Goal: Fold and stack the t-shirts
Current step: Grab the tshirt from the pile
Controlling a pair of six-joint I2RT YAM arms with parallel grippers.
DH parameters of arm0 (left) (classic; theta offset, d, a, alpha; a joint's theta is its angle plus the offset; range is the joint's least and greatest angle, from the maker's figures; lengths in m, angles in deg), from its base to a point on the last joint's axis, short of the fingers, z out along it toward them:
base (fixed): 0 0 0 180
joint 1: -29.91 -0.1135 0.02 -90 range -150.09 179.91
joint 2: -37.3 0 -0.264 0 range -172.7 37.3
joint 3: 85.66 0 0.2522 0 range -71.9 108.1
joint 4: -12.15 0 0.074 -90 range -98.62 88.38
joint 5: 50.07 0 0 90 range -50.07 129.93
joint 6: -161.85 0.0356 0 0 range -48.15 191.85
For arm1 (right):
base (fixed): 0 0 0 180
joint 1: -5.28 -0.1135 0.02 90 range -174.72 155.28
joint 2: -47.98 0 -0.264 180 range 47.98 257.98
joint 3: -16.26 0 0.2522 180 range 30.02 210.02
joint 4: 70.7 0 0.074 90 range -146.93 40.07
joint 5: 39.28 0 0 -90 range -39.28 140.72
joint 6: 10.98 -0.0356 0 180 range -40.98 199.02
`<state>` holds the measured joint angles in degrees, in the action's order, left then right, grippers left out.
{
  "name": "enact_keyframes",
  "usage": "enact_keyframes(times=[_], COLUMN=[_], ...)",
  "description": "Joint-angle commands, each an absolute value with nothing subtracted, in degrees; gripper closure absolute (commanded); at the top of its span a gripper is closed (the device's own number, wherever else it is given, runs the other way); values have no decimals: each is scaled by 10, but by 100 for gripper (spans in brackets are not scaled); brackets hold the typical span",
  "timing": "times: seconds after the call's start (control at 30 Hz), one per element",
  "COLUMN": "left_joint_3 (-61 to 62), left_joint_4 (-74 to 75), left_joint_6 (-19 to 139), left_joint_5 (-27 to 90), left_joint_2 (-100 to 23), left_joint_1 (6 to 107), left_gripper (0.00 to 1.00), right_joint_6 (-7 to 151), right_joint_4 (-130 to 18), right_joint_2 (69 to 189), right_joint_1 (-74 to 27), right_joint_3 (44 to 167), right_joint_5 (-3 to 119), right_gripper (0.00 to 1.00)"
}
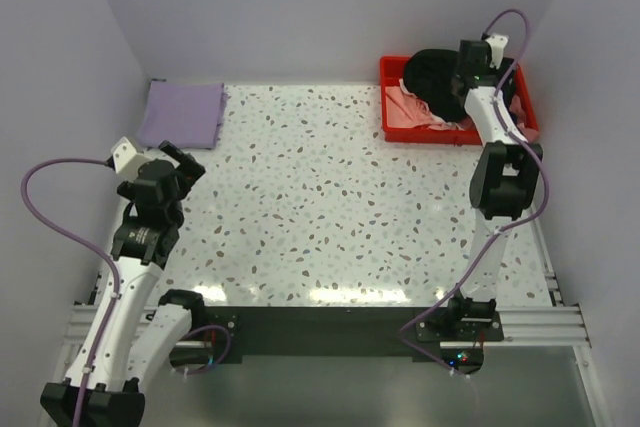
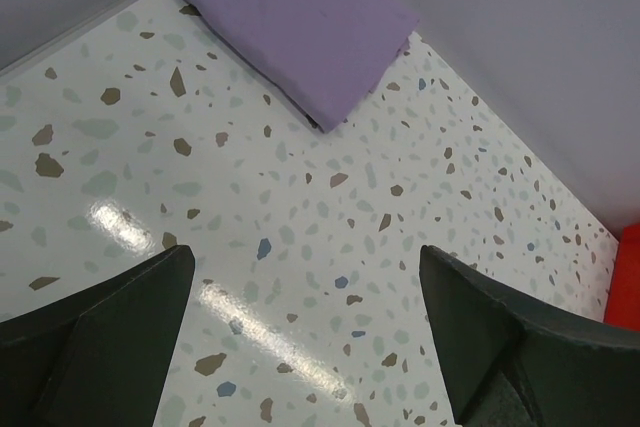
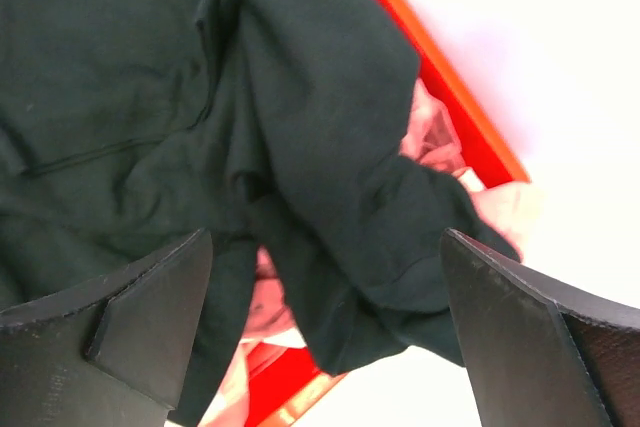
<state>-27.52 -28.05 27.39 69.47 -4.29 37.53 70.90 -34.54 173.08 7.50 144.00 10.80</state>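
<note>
A folded lavender t-shirt point(image 1: 181, 114) lies at the table's far left corner; it also shows in the left wrist view point(image 2: 300, 19). A crumpled black t-shirt point(image 1: 432, 80) sits on pale pink shirts point(image 1: 408, 107) in the red tray point(image 1: 392, 129). In the right wrist view the black t-shirt point(image 3: 200, 107) fills the frame over pink cloth point(image 3: 435, 137). My right gripper point(image 1: 462, 69) is open, just above the black shirt, its fingers point(image 3: 150, 327) on either side of a fold. My left gripper point(image 1: 185, 159) is open and empty over bare table, near the lavender shirt.
The red tray's rim point(image 3: 440, 87) runs along the back right corner by the wall. The speckled table point(image 1: 320, 197) lies between the arms. Lavender walls close the left, back and right sides. A metal rail point(image 1: 330, 322) marks the near edge.
</note>
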Motion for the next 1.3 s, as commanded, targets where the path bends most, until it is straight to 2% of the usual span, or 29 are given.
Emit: enact_keyframes(times=[0.0, 0.03, 0.23, 0.43, 0.9, 1.0, 1.03, 1.13, 1.17, 1.23, 1.27], left_joint_3=[-280, -279, -269, -269, -272, -265, -265, -267, -267, -266, -266], left_joint_4=[-252, -250, -246, -236, -217, -219, -219, -216, -215, -216, -216], left_joint_6=[267, 269, 274, 277, 275, 274, 275, 274, 274, 275, 274], left_joint_5=[710, 705, 669, 656, 659, 660, 662, 666, 665, 666, 666], left_joint_2=[-49, -51, -50, -39, -47, -53, -53, -53, -54, -56, -56], left_joint_1=[372, 372, 372, 372, 372, 373, 372, 373, 372, 372, 373], left_gripper=[0, 0, 0, 0, 0, 0, 0, 0, 0, 0, 0], right_joint_6=[679, 681, 650, 646, 679, 679, 674, 672, 672, 669, 666], right_joint_4=[-425, -466, -468, -538, -632, -625, -628, -663, -670, -670, -668], right_joint_2=[1666, 1660, 1659, 1663, 1805, 1825, 1824, 1804, 1800, 1787, 1782], right_joint_1=[65, 66, 65, 65, 71, 75, 75, 75, 76, 76, 76], right_joint_3=[1398, 1369, 1361, 1317, 1433, 1459, 1458, 1428, 1420, 1409, 1405], right_joint_5=[109, 113, 133, 157, 71, 55, 53, 59, 61, 65, 71], right_gripper=[1, 1, 1, 1, 5, 21, 37, 60, 71, 83, 99])
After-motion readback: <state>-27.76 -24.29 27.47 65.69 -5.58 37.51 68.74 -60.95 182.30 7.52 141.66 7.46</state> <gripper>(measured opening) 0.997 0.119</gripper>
